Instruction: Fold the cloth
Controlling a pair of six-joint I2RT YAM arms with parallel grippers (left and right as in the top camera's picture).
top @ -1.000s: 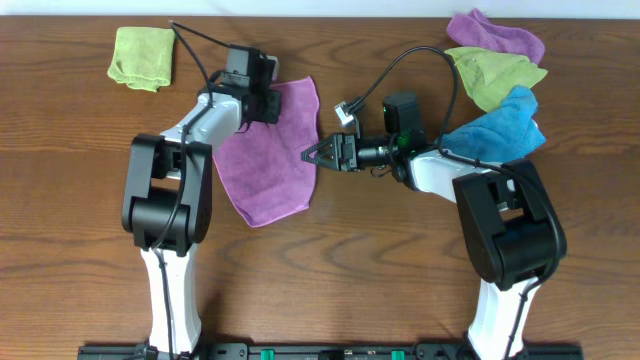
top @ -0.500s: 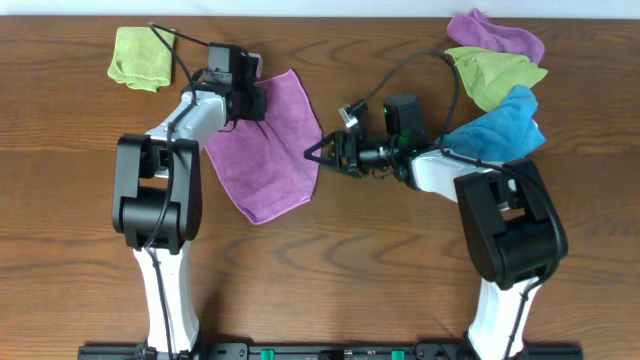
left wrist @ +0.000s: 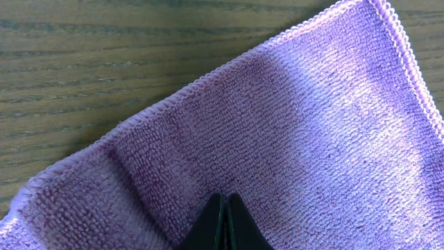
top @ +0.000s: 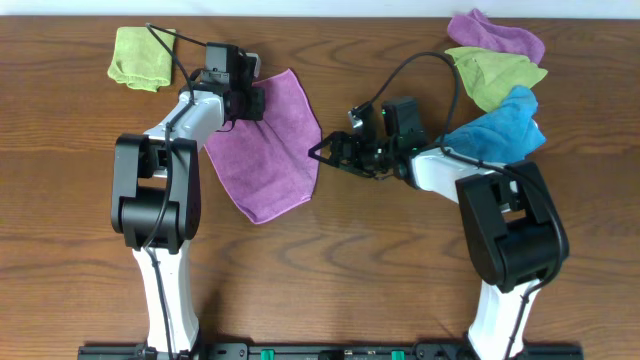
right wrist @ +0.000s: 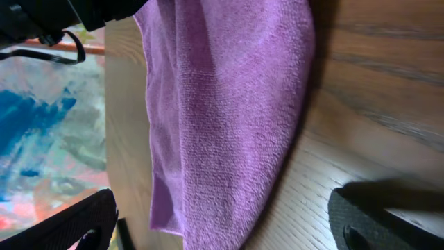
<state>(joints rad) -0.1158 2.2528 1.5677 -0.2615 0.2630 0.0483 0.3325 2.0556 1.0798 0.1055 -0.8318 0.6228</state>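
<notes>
The cloth [top: 265, 145] is pinkish-mauve and lies nearly flat on the table between the two arms, one corner pointing toward the front. My left gripper [top: 255, 103] is at its upper left corner. In the left wrist view the left gripper [left wrist: 224, 198] is shut, its tips pressed together on the cloth [left wrist: 312, 125]. My right gripper [top: 318, 153] is open just off the cloth's right edge. In the right wrist view the right gripper [right wrist: 229, 229] has its fingers [right wrist: 388, 215] wide apart, with the cloth's edge [right wrist: 229, 104] lying between them.
A green cloth [top: 141, 56] lies at the back left. A violet purple cloth [top: 495, 33], another green cloth [top: 495, 75] and a blue cloth [top: 500, 130] are piled at the back right, close behind the right arm.
My left gripper has moved slightly to the left, dragging the cloth's upper corner with it and spreading the cloth flatter. My right gripper has shifted slightly beside the cloth's right edge.
</notes>
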